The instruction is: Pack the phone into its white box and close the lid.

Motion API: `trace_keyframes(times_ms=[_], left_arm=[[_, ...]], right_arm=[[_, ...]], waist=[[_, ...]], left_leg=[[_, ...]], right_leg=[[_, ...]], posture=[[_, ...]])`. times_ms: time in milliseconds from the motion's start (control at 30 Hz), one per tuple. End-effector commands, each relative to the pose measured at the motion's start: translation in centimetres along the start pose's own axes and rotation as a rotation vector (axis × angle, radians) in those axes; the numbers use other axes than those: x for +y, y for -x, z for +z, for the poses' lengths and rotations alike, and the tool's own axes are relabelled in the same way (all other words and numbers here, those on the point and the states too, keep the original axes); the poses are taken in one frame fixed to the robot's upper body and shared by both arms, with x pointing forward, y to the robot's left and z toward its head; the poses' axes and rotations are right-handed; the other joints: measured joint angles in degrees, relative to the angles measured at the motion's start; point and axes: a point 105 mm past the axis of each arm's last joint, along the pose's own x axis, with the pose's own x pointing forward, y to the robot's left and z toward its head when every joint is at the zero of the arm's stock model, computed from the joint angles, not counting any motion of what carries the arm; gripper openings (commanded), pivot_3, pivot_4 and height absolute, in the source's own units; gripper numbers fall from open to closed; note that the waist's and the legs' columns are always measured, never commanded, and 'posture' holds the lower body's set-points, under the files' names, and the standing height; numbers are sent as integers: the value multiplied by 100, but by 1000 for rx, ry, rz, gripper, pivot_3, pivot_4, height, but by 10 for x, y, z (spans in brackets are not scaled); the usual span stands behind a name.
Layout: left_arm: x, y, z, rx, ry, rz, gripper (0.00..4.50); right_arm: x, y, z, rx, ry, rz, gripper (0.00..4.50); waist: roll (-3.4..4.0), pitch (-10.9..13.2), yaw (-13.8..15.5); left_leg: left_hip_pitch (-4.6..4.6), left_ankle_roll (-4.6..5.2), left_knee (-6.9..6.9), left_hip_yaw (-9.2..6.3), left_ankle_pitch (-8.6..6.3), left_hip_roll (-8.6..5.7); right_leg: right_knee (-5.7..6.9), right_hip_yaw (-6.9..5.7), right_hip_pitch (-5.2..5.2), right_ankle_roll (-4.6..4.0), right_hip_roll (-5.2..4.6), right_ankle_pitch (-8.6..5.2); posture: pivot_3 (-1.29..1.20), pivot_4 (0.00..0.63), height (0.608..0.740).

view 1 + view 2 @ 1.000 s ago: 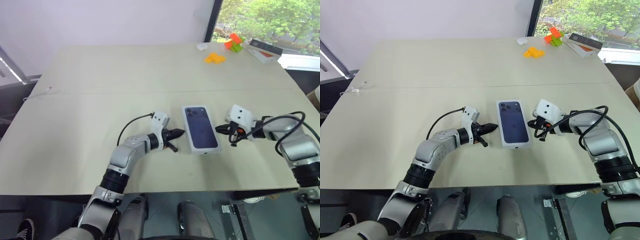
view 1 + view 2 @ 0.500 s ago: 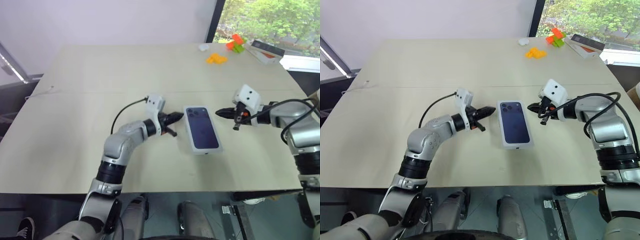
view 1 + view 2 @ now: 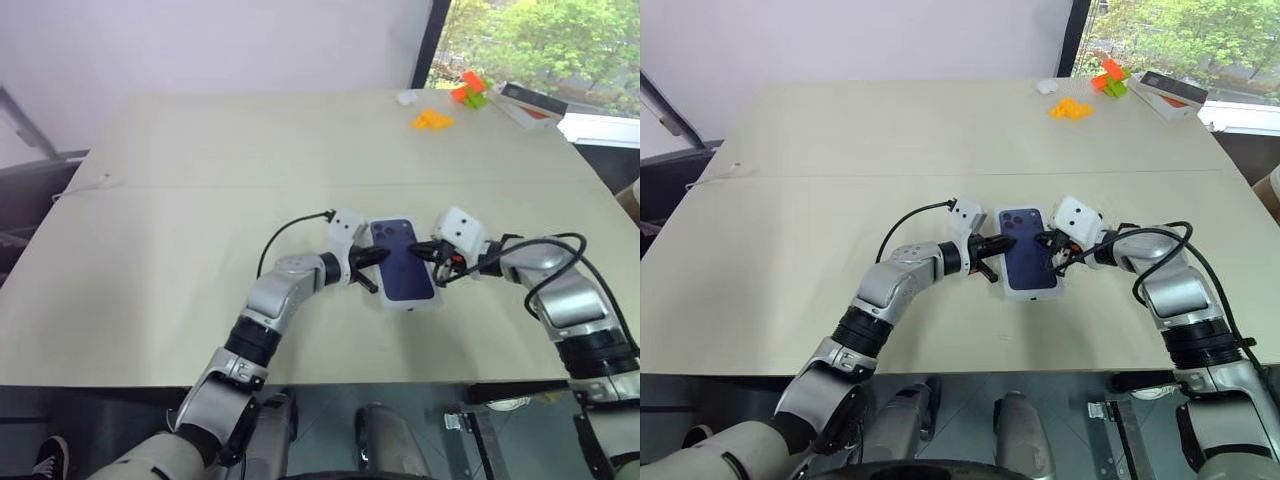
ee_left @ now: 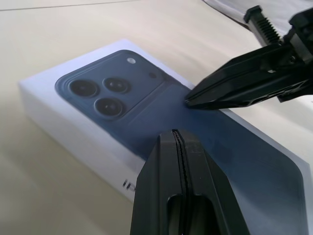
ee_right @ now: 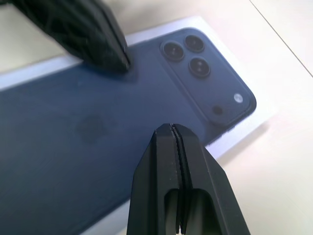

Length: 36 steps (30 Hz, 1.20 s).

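Note:
The lid (image 3: 405,265), white with a dark blue phone picture on top, lies flat near the table's front middle; it covers the white box, of which I can make out no separate part. The phone itself is hidden. My left gripper (image 3: 380,252) is shut, and its tip rests on the lid's left part, below the printed camera cluster (image 4: 100,93). From the other side my right gripper (image 3: 418,249) is also shut, its tip on the lid's right part. The two tips stand close together over the lid (image 5: 58,142), not touching each other.
Orange pieces (image 3: 431,119), an orange and green block (image 3: 467,87) and an orange-and-white box (image 3: 530,100) lie at the table's far right corner. A thin white cable (image 3: 95,182) lies at the left edge. The table's front edge runs some way below the lid.
Both shut grippers have come inward from either side of the box onto the lid's top. The box has stayed in place.

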Motion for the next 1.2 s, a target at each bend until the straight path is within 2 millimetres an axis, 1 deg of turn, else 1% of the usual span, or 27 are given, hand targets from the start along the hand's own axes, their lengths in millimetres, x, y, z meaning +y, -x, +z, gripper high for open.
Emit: trace_keyframes(times_ms=[33,67,133,233,267,300,333,400,433,467,567,633,700,733,767,833,933,967,1033,1133,1200], left_arm=[[7,4,-8,24,12,35,0],[7,6,-3,2,6,32,0],[11,11,8,-37,-11,45,0],[17,26,30,-89,-56,63,0],[21,37,42,-119,-63,66,258],[23,45,50,-138,-66,68,563],[31,58,60,-153,-86,89,820],[44,83,74,-167,-142,136,1768],[50,98,79,-170,-185,165,2331],[53,107,82,-170,-211,181,2772],[57,133,83,-165,-262,192,4363],[56,151,78,-150,-305,178,4443],[63,191,62,-104,-315,191,4443],[64,207,56,-82,-323,202,4443],[64,216,53,-68,-328,209,4443],[60,230,47,-53,-324,209,4443],[56,248,33,0,-218,199,4443],[56,252,28,28,-212,210,4443],[54,261,28,17,-234,223,4443],[58,274,28,9,-242,262,4443],[58,278,29,4,-251,272,4443]], right_arm=[[9,1,-12,55,11,44,39],[4,2,-4,19,-18,30,39],[-9,4,21,-82,-83,-10,39],[-25,8,52,-179,-87,-36,39],[-29,11,65,-232,-138,-21,266],[-32,13,73,-268,-177,-4,560],[-34,14,80,-298,-170,0,825],[-40,16,88,-334,-150,-4,1796],[-42,17,89,-349,-124,-4,2360],[-43,18,89,-358,-110,-1,2771],[-43,20,85,-363,-101,27,4423],[-43,23,82,-369,-98,51,4477],[-45,34,74,-356,-76,79,4477],[-45,40,68,-342,-49,94,4477],[-44,45,64,-332,-29,104,4477],[-43,54,59,-341,-12,113,4477],[-45,65,47,-327,9,96,4477],[-46,68,44,-322,9,89,4477],[-46,72,40,-319,5,88,4477],[-41,78,31,-288,33,104,4477],[-38,81,28,-277,53,112,4477]], waist=[[-1,-1,1],[-1,-1,-1],[-1,0,-23],[7,5,-65],[8,7,-67],[9,7,-60],[8,7,-42],[7,7,-26],[7,7,-23],[6,7,-16],[7,7,1],[6,8,-4],[7,9,-39],[8,10,-67],[8,10,-58],[8,10,-16],[8,9,-15],[9,9,-15],[9,9,-20],[9,9,-9],[9,9,-13]], left_leg=[[4,0,0,-1,0,0],[7,-1,0,-2,0,0],[7,-1,1,-5,0,1],[-3,0,-2,-10,0,6],[-10,10,-4,-10,7,7],[-27,13,-4,-10,9,10],[-44,13,-4,-12,11,10],[-58,11,-10,-13,13,10],[-57,11,-16,-11,13,9],[-57,10,-19,-9,12,9],[-59,10,-32,5,11,1],[-60,13,-33,7,10,-2],[-61,13,-34,9,10,0],[-58,13,-37,10,9,4],[-57,13,-48,12,10,8],[-47,9,-66,13,12,12],[-46,-3,-68,11,8,19],[-44,-7,-68,13,5,19],[-45,-7,-68,21,5,14],[-48,-6,-69,25,5,13],[-47,-6,-73,25,6,14]], right_leg=[[0,0,6,-1,0,0],[0,-1,10,-1,-1,0],[0,0,9,-2,-2,0],[5,12,-15,-5,2,4],[8,13,-27,-4,4,5],[15,13,-48,-1,7,6],[22,13,-69,12,9,14],[28,12,-89,18,10,16],[27,10,-91,18,10,16],[26,7,-91,19,11,16],[13,9,-90,20,3,15],[7,14,-88,20,-3,15],[4,19,-93,18,-2,14],[6,24,-96,17,-2,14],[6,33,-106,13,0,13],[6,35,-108,-3,1,5],[2,32,-104,-10,-8,3],[-4,35,-100,-11,-15,3],[-6,42,-103,-11,-25,3],[-8,46,-107,-11,-27,3],[-8,46,-109,-11,-27,2]], posture=[[0,150,740],[0,150,740],[0,150,740],[0,150,740],[0,150,740],[0,150,740],[0,150,740],[0,150,740],[0,150,740],[0,150,740],[0,150,740],[0,150,740],[0,150,740],[0,150,740],[0,150,740],[0,150,740],[0,150,740],[0,150,740],[0,150,740],[0,150,740],[0,150,740]])
